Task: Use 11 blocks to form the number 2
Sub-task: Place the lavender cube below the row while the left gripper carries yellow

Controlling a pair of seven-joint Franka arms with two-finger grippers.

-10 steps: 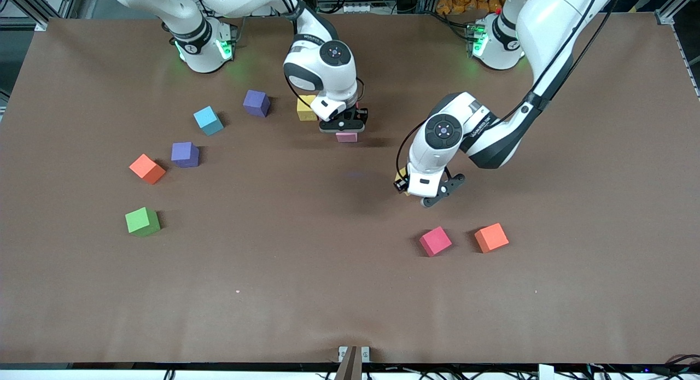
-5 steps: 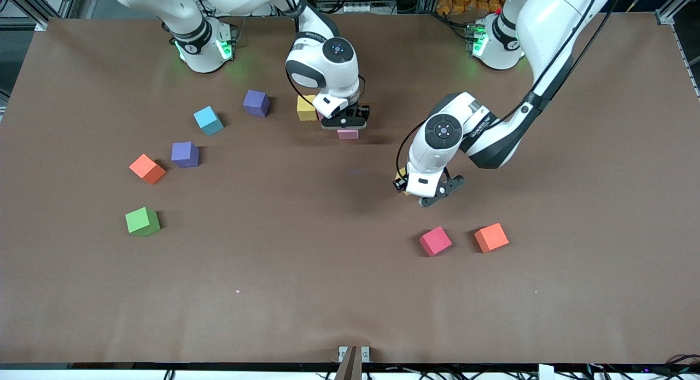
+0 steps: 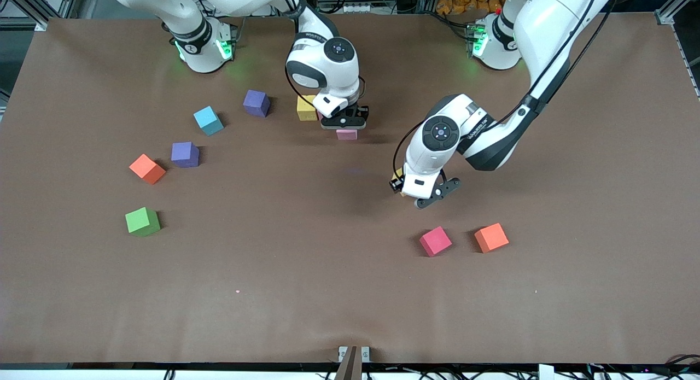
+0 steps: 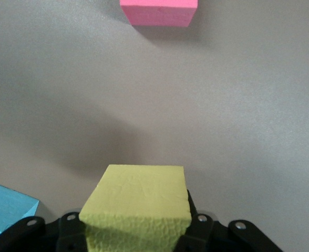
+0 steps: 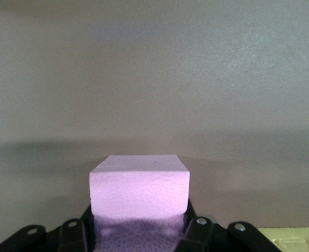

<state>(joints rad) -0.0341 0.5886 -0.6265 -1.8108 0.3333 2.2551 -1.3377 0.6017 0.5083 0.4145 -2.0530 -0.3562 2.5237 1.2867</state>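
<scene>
I judge the number 2 barely begun: only a yellow block (image 3: 306, 107) and a dark pink one beside it sit placed on the tabletop (image 3: 350, 292), and most blocks lie scattered. My right gripper (image 3: 344, 123) straddles a pink block (image 3: 346, 134) just beside them; a second ago it was clamped, now perhaps loosening. My left gripper (image 3: 418, 197) pinches a yellow-green block (image 4: 137, 205) over mid-table, shifted slightly toward the right arm's end.

Brown table (image 3: 350, 292) with scattered blocks (image 3: 143, 221)
</scene>
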